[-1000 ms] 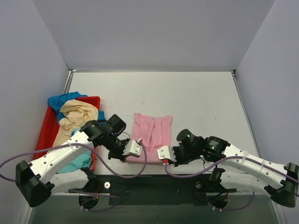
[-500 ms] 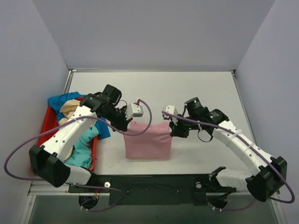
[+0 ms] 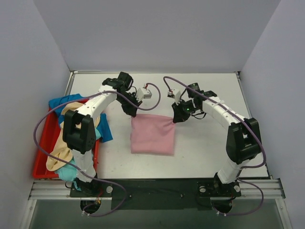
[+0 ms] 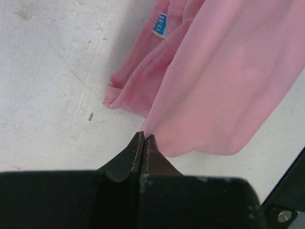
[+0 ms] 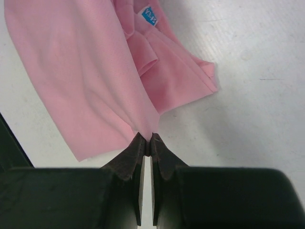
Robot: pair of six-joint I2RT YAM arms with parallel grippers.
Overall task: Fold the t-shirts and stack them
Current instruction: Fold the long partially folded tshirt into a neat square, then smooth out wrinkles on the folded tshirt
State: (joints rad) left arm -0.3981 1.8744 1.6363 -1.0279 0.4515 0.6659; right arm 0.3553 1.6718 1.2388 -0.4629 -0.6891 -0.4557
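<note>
The light pink t-shirt [image 3: 152,134] lies mid-table, its upper layer folded over and stretched between my two grippers. My left gripper [image 3: 133,113] is shut on its far left corner; in the left wrist view the cloth [image 4: 224,86] hangs from the closed tips [image 4: 144,137]. My right gripper [image 3: 175,119] is shut on the far right corner; the right wrist view shows the cloth [image 5: 86,71] pinched at the tips [image 5: 148,139]. A blue label [image 5: 149,15] shows on the lower layer. Cream-yellow [image 3: 64,145], blue [image 3: 105,130] and teal [image 3: 69,171] t-shirts lie heaped at the left.
A red plastic tray [image 3: 42,148] at the left edge holds the heaped shirts. Grey walls enclose the table on three sides. A black rail [image 3: 157,191] runs along the near edge.
Both grippers have carried the shirt's near edge up and away toward the far side, folding the pink shirt over itself. Both arms are now stretched far out.
</note>
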